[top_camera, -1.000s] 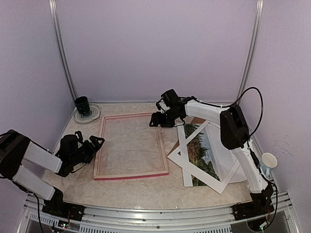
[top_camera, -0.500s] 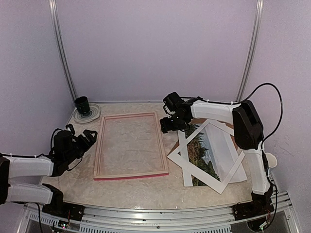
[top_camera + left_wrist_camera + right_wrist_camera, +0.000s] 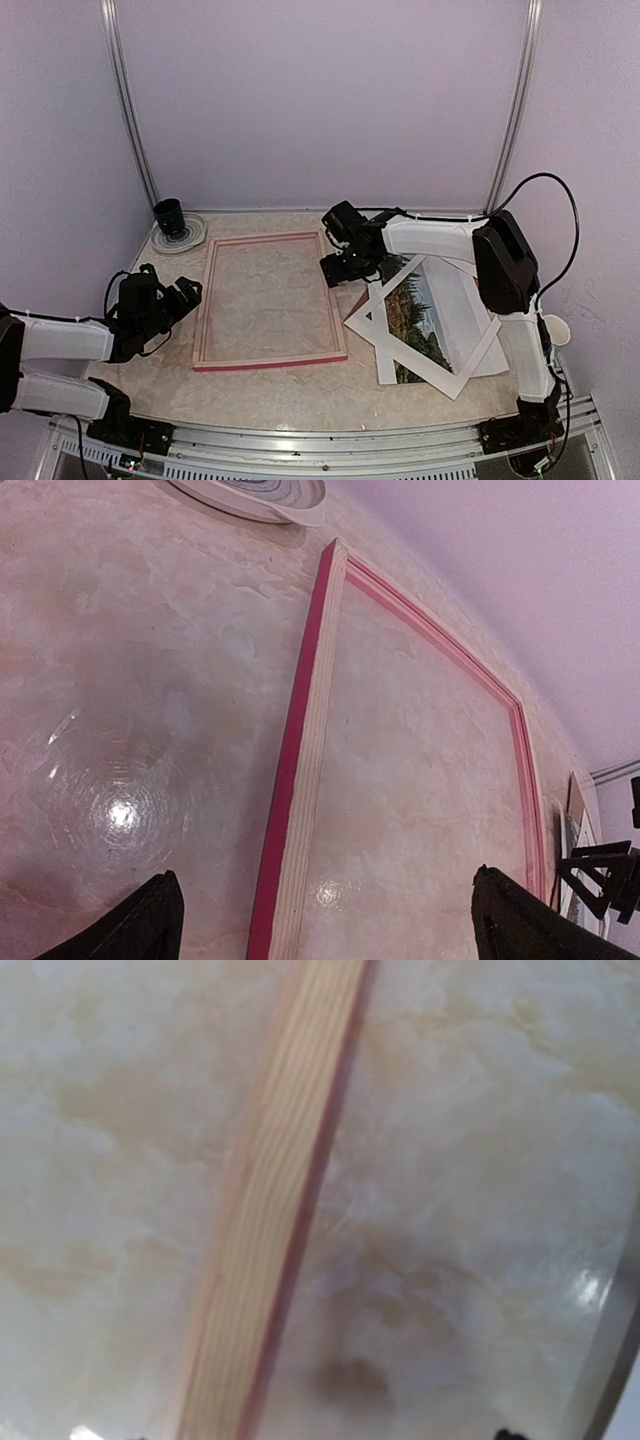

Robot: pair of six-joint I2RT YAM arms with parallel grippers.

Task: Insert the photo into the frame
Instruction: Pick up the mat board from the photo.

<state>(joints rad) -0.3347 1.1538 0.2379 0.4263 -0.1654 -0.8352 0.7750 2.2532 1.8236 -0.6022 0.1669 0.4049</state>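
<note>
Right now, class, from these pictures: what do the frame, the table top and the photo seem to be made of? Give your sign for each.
The frame: wood, bare grain on its back, pink-red paint on the edges. The table top: glossy marbled surface mirroring a light; stone or laminate, unclear. The photo: thin printed paper, probably, lying flat.

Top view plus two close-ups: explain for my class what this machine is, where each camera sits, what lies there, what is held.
Two robot arms are bolted at the table's near edge. The wide picture comes from above and behind them; each close-up from a camera on a wrist. A pink-red frame lies flat, empty. Right of it the photo and a white mat overlap. A dark cup stands back left. The left gripper and the right gripper, over the frame's rail, are open and empty.
</note>
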